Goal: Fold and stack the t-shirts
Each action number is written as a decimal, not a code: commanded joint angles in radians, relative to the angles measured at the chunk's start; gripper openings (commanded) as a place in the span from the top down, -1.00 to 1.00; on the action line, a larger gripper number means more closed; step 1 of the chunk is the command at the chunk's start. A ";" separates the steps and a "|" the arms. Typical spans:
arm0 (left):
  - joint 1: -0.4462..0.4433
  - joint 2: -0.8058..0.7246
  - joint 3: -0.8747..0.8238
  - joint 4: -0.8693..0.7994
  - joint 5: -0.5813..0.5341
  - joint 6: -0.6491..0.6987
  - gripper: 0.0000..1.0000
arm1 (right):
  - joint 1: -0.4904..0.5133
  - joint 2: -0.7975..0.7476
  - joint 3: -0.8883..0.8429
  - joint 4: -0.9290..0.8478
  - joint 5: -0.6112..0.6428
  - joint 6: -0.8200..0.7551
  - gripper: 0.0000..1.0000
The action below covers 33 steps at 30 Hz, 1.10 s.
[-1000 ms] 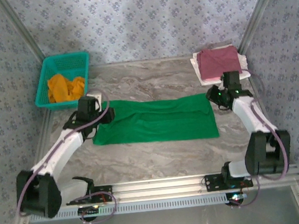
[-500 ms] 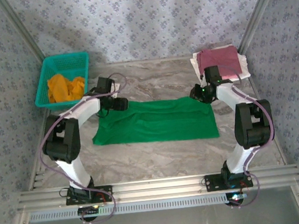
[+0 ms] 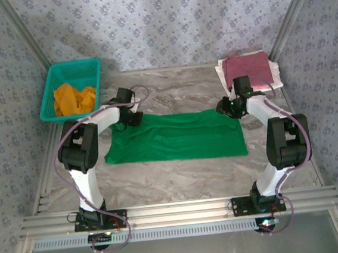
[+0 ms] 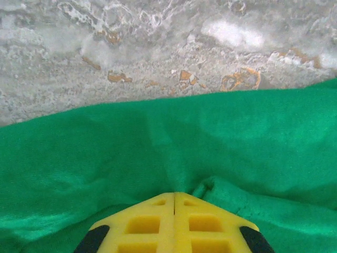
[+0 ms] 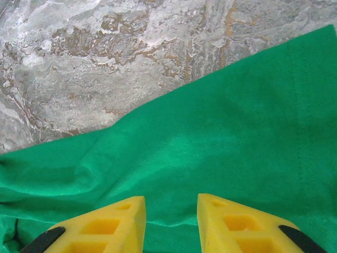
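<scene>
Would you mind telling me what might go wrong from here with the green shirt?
1. The left tool is shut on what looks like just a small pucker of the green t-shirt; that may slip out when lifted.
2. The right tool is open over the cloth, gripping nothing, so lifting now would likely drag the shirt askew.

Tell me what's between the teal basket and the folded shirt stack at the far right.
Bare marble table between basket and stack, in the top view; the green t-shirt lies nearer.
</scene>
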 commanded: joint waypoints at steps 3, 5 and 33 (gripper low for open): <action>-0.012 -0.141 -0.031 -0.058 -0.005 -0.094 1.00 | -0.013 -0.012 -0.008 -0.034 0.011 0.012 0.28; -0.025 -0.195 -0.078 -0.049 -0.013 -0.125 1.00 | -0.014 -0.010 -0.016 -0.020 0.008 0.017 0.28; -0.026 0.127 0.252 -0.197 -0.046 -0.061 0.29 | -0.021 -0.046 -0.049 0.001 -0.027 0.025 0.31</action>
